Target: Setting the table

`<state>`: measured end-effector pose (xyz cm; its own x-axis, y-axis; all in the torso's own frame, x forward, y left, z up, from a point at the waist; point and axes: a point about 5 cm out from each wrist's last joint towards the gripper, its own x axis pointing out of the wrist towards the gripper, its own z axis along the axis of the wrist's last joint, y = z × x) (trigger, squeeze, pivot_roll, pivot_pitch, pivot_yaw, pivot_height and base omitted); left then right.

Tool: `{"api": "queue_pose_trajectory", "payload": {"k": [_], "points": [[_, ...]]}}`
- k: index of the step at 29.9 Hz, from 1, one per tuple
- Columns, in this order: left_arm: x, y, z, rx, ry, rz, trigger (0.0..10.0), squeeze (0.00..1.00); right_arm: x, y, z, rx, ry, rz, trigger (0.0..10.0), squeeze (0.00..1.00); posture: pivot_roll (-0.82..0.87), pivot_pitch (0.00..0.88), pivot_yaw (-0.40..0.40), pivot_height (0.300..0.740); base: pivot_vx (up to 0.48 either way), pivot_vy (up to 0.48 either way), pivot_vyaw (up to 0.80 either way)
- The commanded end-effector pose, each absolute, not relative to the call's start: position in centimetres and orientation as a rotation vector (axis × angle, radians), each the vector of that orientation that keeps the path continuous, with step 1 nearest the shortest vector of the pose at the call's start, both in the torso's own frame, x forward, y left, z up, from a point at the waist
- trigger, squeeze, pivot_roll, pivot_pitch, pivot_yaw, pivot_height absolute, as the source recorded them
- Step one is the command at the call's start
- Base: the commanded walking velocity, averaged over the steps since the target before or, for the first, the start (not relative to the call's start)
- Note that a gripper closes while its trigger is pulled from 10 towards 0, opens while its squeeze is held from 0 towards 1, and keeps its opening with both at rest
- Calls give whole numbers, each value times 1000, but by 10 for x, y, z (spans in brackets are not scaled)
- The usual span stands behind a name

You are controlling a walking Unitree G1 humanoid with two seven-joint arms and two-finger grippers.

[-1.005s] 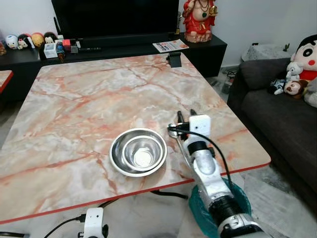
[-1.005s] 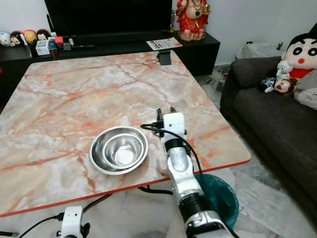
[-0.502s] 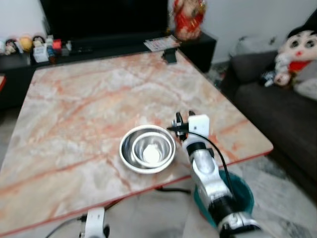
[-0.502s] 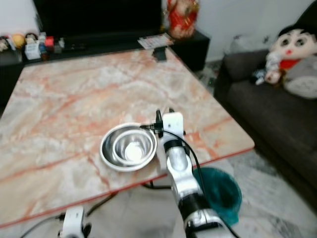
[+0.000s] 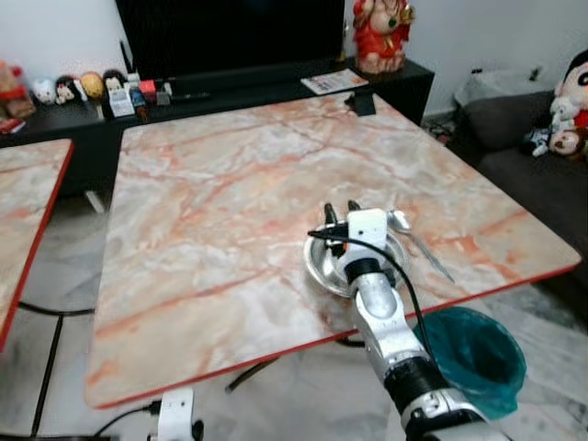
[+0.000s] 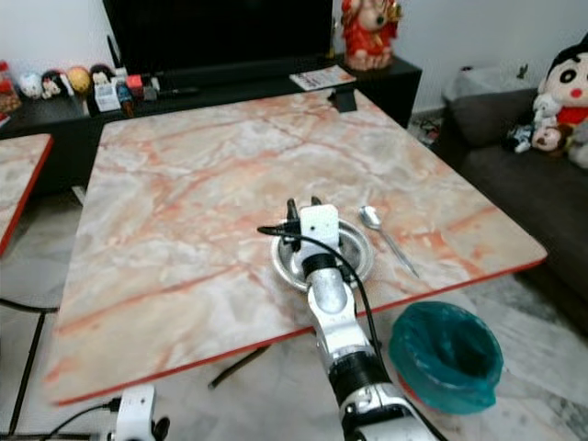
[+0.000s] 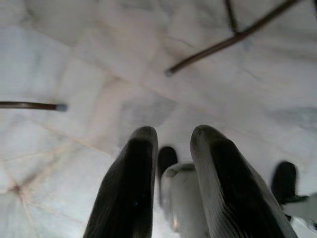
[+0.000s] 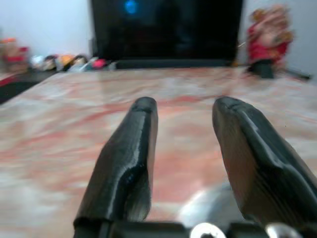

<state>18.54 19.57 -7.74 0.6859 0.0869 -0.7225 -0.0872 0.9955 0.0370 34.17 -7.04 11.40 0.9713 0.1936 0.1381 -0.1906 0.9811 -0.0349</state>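
Note:
A steel bowl (image 6: 360, 250) sits near the front edge of the marble table (image 5: 230, 184). A metal spoon (image 5: 418, 241) lies on the table just to its right. My right arm reaches over the bowl and hides most of it. The right gripper (image 5: 337, 209) hovers above the bowl's far rim, open, with nothing between its fingers (image 8: 130, 158). The bowl's rim shows as a blurred pale patch below that gripper (image 8: 185, 106) in the right wrist view. My left gripper (image 7: 173, 136) hangs idle over the marble floor, its fingers slightly apart.
A teal bin (image 5: 469, 354) stands on the floor under the table's front right corner. A second marble table (image 5: 28, 211) is at the left. A dark TV stand (image 5: 276, 78) with figurines runs along the back. A grey sofa (image 5: 542, 175) is on the right.
The camera has swung, bringing the second table into view at left. My right gripper has shifted from beside the bowl, over the spoon, to above the bowl; the spoon now lies uncovered.

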Motion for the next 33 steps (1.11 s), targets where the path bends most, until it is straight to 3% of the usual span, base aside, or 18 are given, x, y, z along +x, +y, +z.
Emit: {"api": "queue_pose_trajectory", "payload": {"k": [1, 8, 29, 33], "points": [[183, 201, -78, 5, 813, 114, 10000, 0, 342, -62, 120, -17, -161, 240, 10000, 0, 5, 0, 19, 740, 0, 480, 0], [183, 201, -78, 6, 813, 114, 10000, 0, 339, -57, 114, -64, -144, 290, 10000, 0, 7, 0, 19, 740, 0, 480, 0], [184, 203, -77, 6, 809, 124, 10000, 0, 338, -51, 116, -57, -155, 340, 10000, 0, 23, 0, 10, 740, 0, 480, 798], [184, 203, -77, 6, 810, 126, 10000, 0, 338, -52, 116, -47, -160, 335, 10000, 0, 22, 0, 10, 740, 0, 480, 256]]}}
